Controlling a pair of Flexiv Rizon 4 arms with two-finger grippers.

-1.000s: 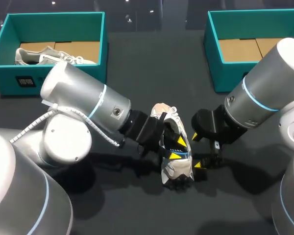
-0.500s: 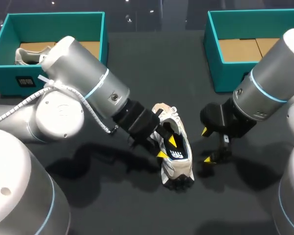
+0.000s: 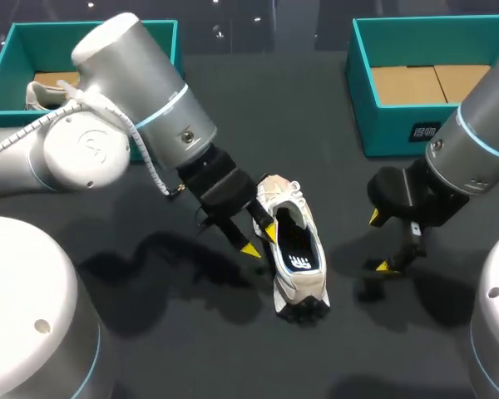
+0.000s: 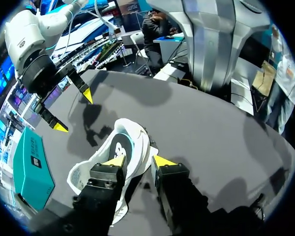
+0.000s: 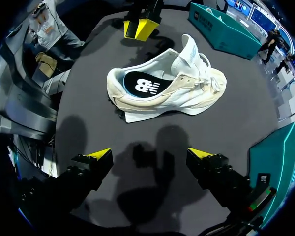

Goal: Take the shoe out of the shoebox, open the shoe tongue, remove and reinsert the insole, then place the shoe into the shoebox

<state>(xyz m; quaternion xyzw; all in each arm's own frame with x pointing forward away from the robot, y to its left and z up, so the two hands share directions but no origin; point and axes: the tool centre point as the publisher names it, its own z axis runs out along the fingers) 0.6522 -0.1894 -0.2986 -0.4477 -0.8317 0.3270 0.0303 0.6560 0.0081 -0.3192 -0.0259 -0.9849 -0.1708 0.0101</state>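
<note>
A white and cream shoe (image 3: pixel 298 253) stands on its sole mid-table, its dark insole (image 5: pixel 143 84) showing in the mouth and its tongue (image 5: pixel 189 49) raised. My left gripper (image 3: pixel 260 241) hangs just off the shoe's left side, its fingers a little apart and open, with nothing gripped; in the left wrist view the shoe (image 4: pixel 120 152) lies just ahead of its fingertips (image 4: pixel 115 161). My right gripper (image 3: pixel 381 242) stands wide open a short way to the shoe's right, holding nothing, and faces the shoe's side (image 5: pixel 167 93).
An open teal shoebox (image 3: pixel 391 133) with a cardboard floor stands at the back right. A second teal box (image 3: pixel 7 66) at the back left holds another pale shoe (image 3: pixel 41 93). My left arm's bulk covers that box's front.
My left gripper has drawn its fingertips out of the shoe's mouth and moved off to the left. The right gripper has backed away to the right. The shoe stays on the table.
</note>
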